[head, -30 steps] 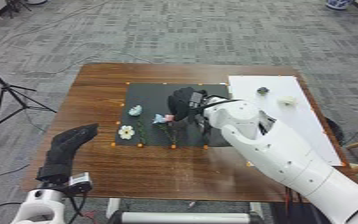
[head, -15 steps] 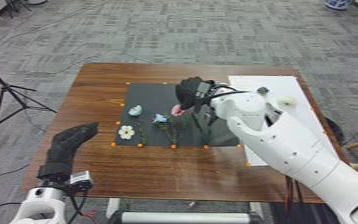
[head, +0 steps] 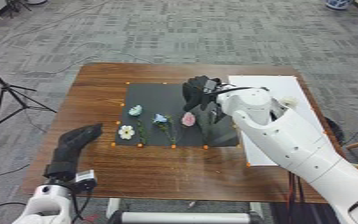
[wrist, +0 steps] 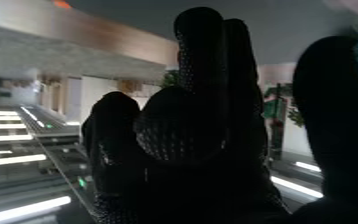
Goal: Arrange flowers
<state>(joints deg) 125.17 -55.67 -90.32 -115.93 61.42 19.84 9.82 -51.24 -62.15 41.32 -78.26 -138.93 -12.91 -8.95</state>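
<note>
Hovering right hand [head: 196, 95] | fingers hanging released, empty | pink flower [head: 189, 119] lying robot-side of fingers | pale flower [head: 288, 101], likely next, waiting rightward of fingers

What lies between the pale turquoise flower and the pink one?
A light blue flower, laid on the dark mat, as the head view shows.

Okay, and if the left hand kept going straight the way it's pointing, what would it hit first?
Probably the left edge of the dark mat, close to the leftmost pale blue flower. The left hand's height above the table is unclear, so it might pass over both.
</note>
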